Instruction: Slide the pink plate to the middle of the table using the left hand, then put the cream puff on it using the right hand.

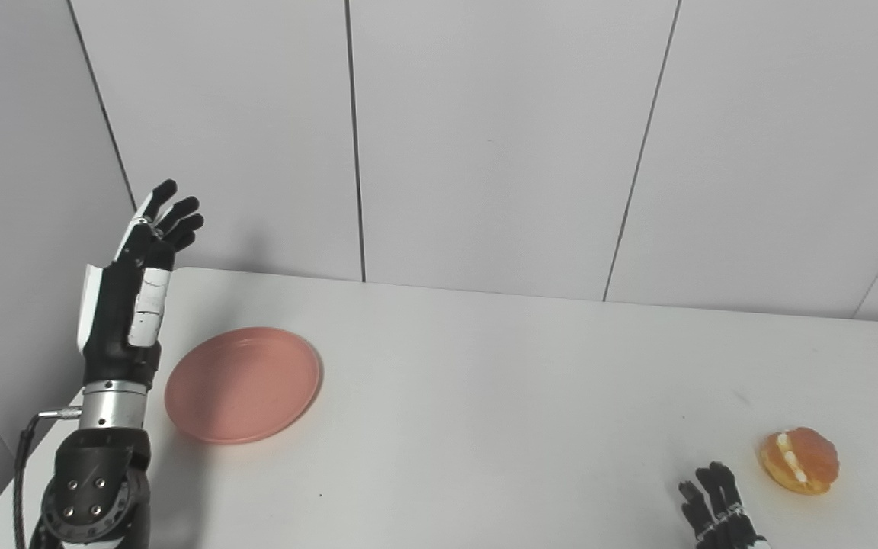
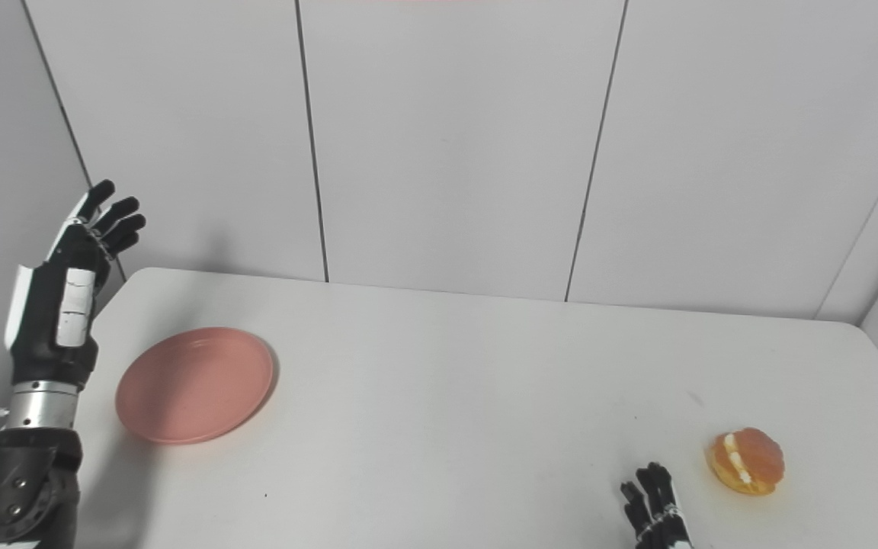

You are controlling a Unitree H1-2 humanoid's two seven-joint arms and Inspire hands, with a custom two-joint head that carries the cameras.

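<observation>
We've got our left hand (image 1: 142,282) raised, fingers spread, empty, beside the pink plate (image 1: 243,385). Right hand (image 1: 717,507) sits near the cream puff (image 1: 799,460) on the bench (image 1: 485,396), fingers apart, holding nothing.

white table (image 1: 485,396): pink plate (image 1: 243,384) left, cream puff (image 1: 799,460) right.

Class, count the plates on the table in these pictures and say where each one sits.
1. The pink plate lies empty on the table's left side, beside the raised left hand. Nothing seems to hide another.
</observation>
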